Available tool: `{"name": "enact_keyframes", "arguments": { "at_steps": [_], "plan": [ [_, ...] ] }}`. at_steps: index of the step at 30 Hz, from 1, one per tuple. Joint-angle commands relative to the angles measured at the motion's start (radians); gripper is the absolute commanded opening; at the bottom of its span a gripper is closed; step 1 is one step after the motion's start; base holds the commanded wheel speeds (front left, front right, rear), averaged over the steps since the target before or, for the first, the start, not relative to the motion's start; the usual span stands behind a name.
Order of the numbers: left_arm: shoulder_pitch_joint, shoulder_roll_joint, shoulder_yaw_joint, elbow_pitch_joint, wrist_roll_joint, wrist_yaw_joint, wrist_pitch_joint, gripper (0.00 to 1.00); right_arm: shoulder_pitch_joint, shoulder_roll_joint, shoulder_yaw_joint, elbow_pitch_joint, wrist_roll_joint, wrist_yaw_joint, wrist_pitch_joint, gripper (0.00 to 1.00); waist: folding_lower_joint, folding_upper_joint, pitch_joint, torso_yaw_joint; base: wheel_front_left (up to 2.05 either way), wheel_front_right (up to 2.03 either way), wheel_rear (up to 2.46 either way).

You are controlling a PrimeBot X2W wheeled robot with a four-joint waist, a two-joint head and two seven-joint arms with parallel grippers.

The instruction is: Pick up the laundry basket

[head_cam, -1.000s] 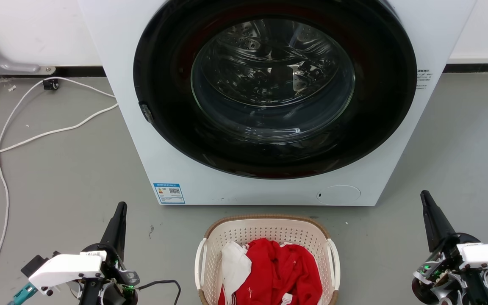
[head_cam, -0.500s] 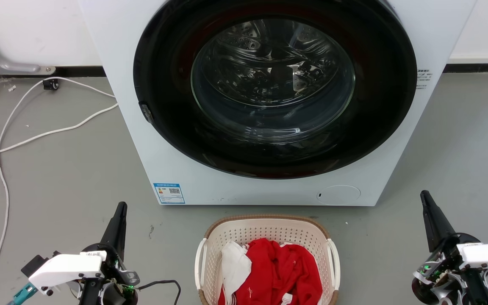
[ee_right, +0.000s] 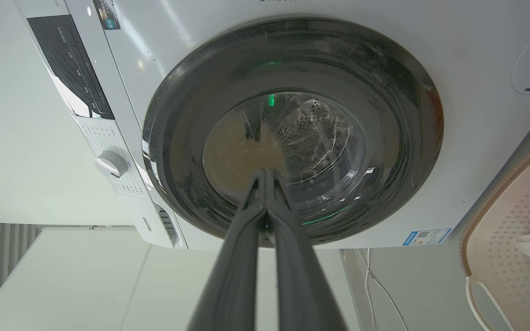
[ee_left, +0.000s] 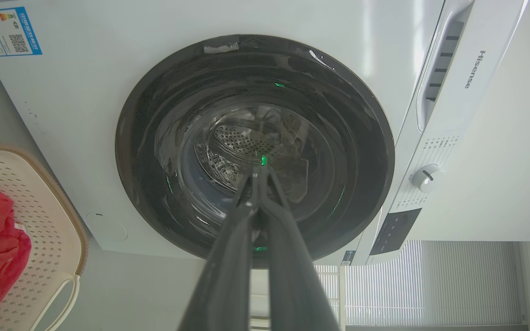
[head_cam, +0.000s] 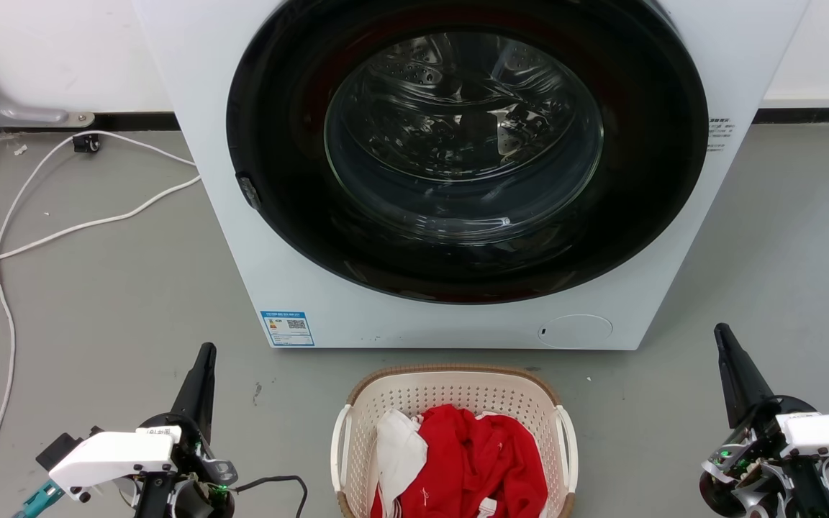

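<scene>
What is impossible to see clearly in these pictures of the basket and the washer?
1) Head view: the near end of the laundry basket is cut off by the bottom edge.
2) Head view: the basket's floor is hidden under the red garment and the white cloth.
3) Head view: the print on the blue label is too small to read.
4) Head and wrist views: reflections on the door glass hide what lies behind it.

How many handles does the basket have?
2. The left handle is on the basket's left side, and the right handle is on its right side. The basket's near end is cut off by the picture edge, so another could be hidden there.
</scene>
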Motion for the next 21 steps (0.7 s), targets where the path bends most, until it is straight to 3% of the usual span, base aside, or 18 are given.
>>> {"name": "enact_keyframes", "arguments": {
  "at_steps": [1,10,11,21],
  "plan": [
    [-0.011,-0.001,0.003,0.001,0.007,-0.004,0.001,0.0,-0.011,0.004,-0.002,0.001,-0.004,0.0,0.004,0.0,0.0,-0.0001,0.0,0.0,0.0,0.0,0.0],
    [0.0,-0.001,0.001,0.0,0.003,0.0,0.0,0.0,0.0,0.0,-0.001,0.0,0.0,0.0,0.0,0.0,0.0,-0.0001,0.0,0.0,0.0,0.0,0.0],
    [0.003,-0.002,-0.001,0.005,0.003,0.0,-0.001,1.0,0.004,0.001,0.0,0.005,0.0,0.0,-0.001,1.0,0.0,-0.0001,0.0,0.0,0.0,0.0,0.0],
    [0.041,-0.007,-0.016,0.008,0.027,0.001,-0.036,1.0,0.043,0.004,0.016,0.004,-0.012,0.0,-0.036,1.0,0.0,-0.0001,0.0,-0.001,0.0,0.0,0.0]
  ]
}}
